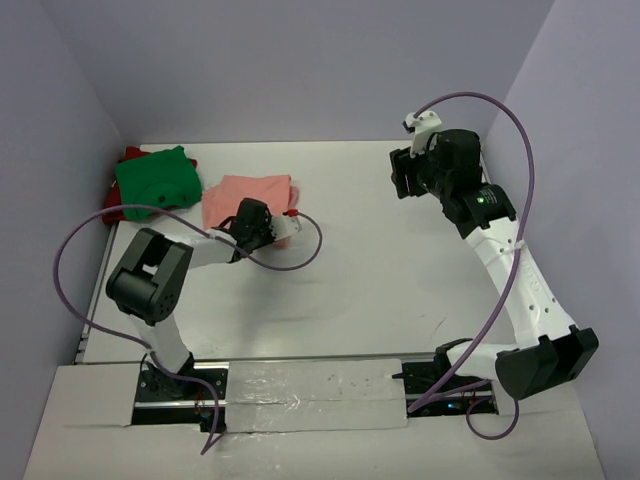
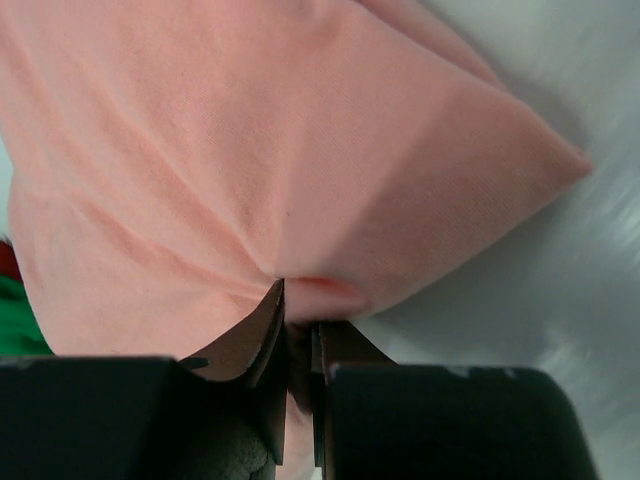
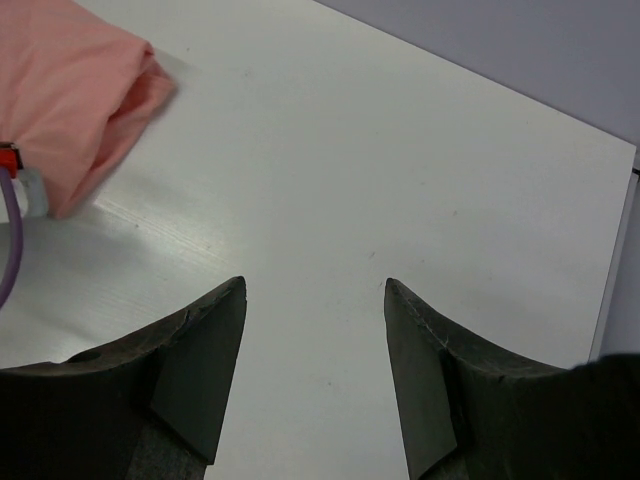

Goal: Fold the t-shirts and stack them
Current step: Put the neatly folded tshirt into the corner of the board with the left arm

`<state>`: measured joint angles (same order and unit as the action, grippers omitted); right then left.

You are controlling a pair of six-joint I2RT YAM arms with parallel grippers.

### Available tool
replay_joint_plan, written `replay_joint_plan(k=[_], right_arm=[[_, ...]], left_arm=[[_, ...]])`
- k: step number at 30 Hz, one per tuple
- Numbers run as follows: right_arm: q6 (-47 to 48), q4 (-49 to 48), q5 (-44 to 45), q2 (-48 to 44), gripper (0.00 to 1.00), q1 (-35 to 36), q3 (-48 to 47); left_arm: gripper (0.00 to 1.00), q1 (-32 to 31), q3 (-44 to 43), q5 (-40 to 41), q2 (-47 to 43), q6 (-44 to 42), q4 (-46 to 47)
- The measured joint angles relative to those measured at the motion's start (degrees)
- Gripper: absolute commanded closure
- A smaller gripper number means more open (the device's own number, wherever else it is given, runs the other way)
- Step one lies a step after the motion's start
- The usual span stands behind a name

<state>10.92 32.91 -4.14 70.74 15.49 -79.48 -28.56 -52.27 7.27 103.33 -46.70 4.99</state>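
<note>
The salmon-pink t-shirt point(image 1: 245, 197) lies folded into a small rectangle at the back left of the white table point(image 1: 380, 280). It fills the left wrist view point(image 2: 270, 150) and shows at the left edge of the right wrist view point(image 3: 70, 100). My left gripper point(image 1: 246, 214) is shut on the shirt's near edge point(image 2: 297, 305). The bright green t-shirt point(image 1: 155, 180) lies folded to its left, on top of the red t-shirt point(image 1: 128, 155), of which only edges show. My right gripper point(image 1: 404, 172) is open and empty, held above bare table at the back right point(image 3: 315, 290).
Grey walls close in the table at the back and both sides. A purple cable point(image 1: 300, 245) loops from the left arm over the table beside the pink shirt. A white taped strip point(image 1: 315, 392) runs along the near edge between the arm bases.
</note>
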Motion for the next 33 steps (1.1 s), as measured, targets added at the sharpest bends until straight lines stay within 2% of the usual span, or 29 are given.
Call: replay_joint_plan(k=[8,22,26,33], right_arm=[[0.00,0.26,-0.50,-1.25,0.35,-0.07,0.00],[0.00,0.68,-1.81,-3.93,0.35,-0.31,-0.02],[-0.11,0.66,-2.73,-4.70,0.35,-0.39,0.00],[-0.22,0.83,-3.08,-4.70,0.35,-0.39,0.00]], left_arm=[[0.84,6.56,7.65,-0.42,-8.31,0.39,-4.31],[0.83,13.33,20.87,-1.95,-25.79,2.71,-12.24],[0.84,19.06,22.40,-2.64,-27.74,1.66,-12.52],[0.84,31.45,21.00,-4.85,-25.38,-2.01,-11.61]])
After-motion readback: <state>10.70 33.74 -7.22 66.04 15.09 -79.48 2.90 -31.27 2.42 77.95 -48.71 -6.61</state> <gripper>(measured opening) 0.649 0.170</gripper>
